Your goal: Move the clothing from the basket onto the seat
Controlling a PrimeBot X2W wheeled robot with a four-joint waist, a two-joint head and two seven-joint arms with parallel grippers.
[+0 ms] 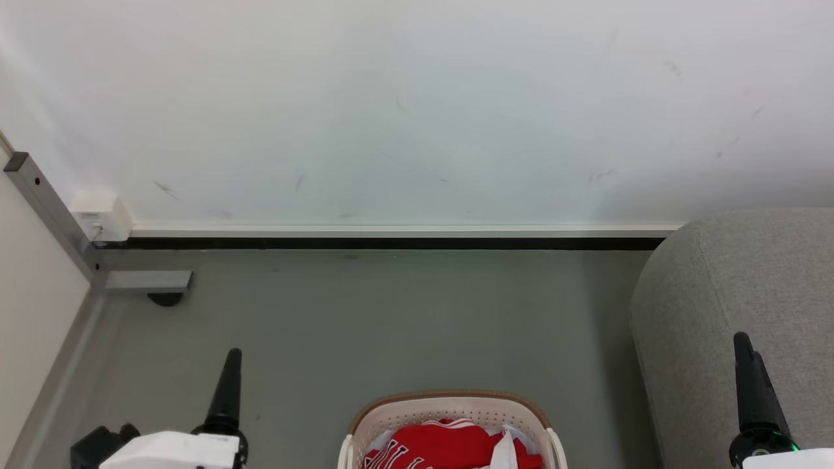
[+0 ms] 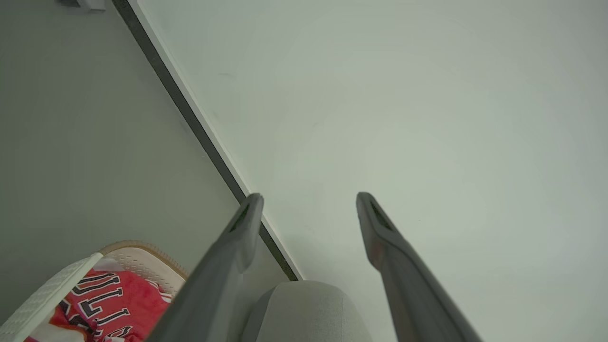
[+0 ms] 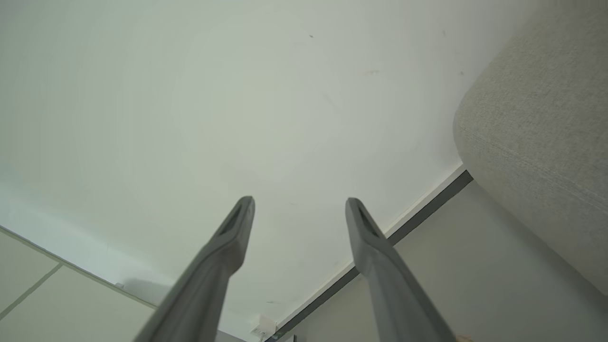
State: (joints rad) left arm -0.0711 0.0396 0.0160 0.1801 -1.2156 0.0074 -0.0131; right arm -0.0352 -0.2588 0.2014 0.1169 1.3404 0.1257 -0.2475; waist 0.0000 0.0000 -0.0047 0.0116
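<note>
Fingers spread wide and empty on left gripper (image 2: 309,195); same on right gripper (image 3: 299,199), touching nothing

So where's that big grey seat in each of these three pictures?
Head view: the seat, right edge, lower half.
Left wrist view: the seat, bottom centre.
Right wrist view: the seat, right side.
Shared landmark: the dark skirting strip at the wall's foot, ending at the seat.
</note>
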